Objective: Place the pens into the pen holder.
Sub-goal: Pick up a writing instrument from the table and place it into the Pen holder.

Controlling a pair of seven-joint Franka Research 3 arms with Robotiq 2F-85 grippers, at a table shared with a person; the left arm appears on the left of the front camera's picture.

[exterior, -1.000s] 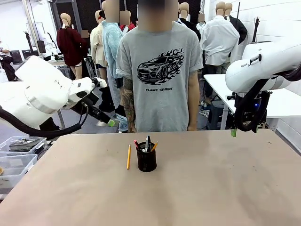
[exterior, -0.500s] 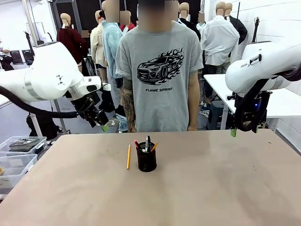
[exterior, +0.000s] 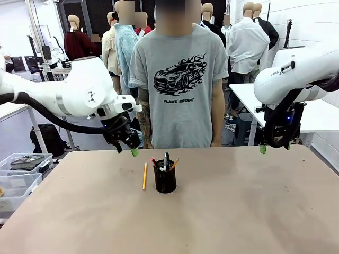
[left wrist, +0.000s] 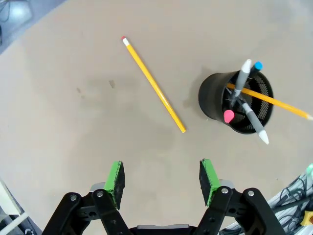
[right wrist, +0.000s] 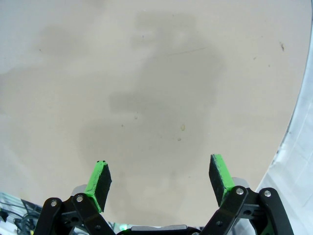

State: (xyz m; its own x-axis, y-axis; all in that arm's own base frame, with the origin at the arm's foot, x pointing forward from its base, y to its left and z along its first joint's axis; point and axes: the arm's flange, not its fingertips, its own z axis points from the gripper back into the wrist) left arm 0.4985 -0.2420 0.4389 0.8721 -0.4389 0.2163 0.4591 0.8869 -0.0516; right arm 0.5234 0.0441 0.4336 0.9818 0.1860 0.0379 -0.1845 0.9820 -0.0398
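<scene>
The yellow pencil (exterior: 144,176) lies flat on the desk (exterior: 238,211) at frame centre, just left of the pen holder (exterior: 165,181). Its long axis runs near-to-far, and in the left wrist view its eraser end points upper left. Other pens (exterior: 166,161) lean in the holder. The left claw (exterior: 127,150) hangs open and empty above it to the left, and the right claw (exterior: 275,147) at far right is also open and empty.

The tan table (exterior: 238,211) bears a yellow pencil (exterior: 144,176) lying just beside the upright black mesh pen holder (exterior: 165,180).
</scene>
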